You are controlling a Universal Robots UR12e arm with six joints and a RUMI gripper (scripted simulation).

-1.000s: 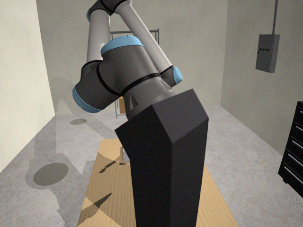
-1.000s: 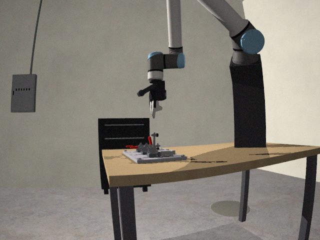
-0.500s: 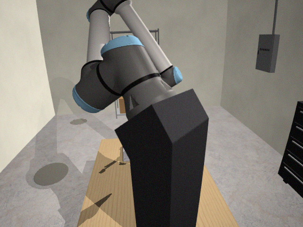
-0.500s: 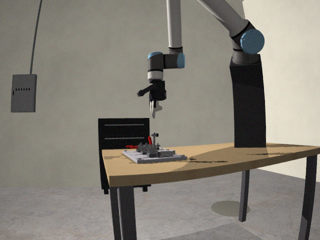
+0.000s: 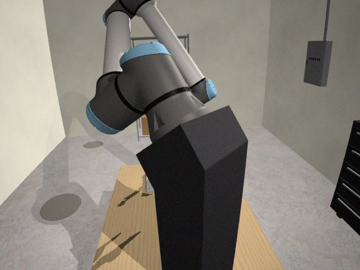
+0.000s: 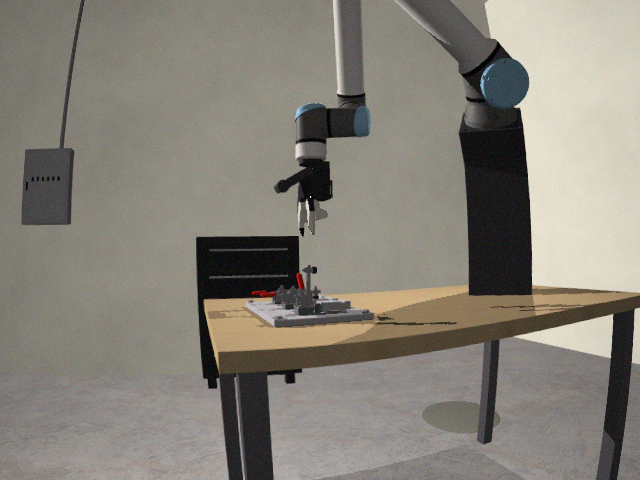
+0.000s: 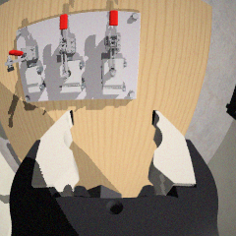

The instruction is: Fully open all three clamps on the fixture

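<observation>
A grey fixture plate lies on the wooden table, near its far end. It carries three toggle clamps with red handles. In the wrist view the left clamp's handle points sideways off the plate's left edge. The handles of the middle clamp and right clamp point toward the plate's far edge. Small grey parts sit under the clamp arms. My gripper hangs high above the plate, fingers apart and empty. The top view shows only a sliver of the plate behind the pedestal.
The robot's dark pedestal stands on the table's other end. A black drawer cabinet stands behind the table near the fixture. A grey wall box hangs on the wall.
</observation>
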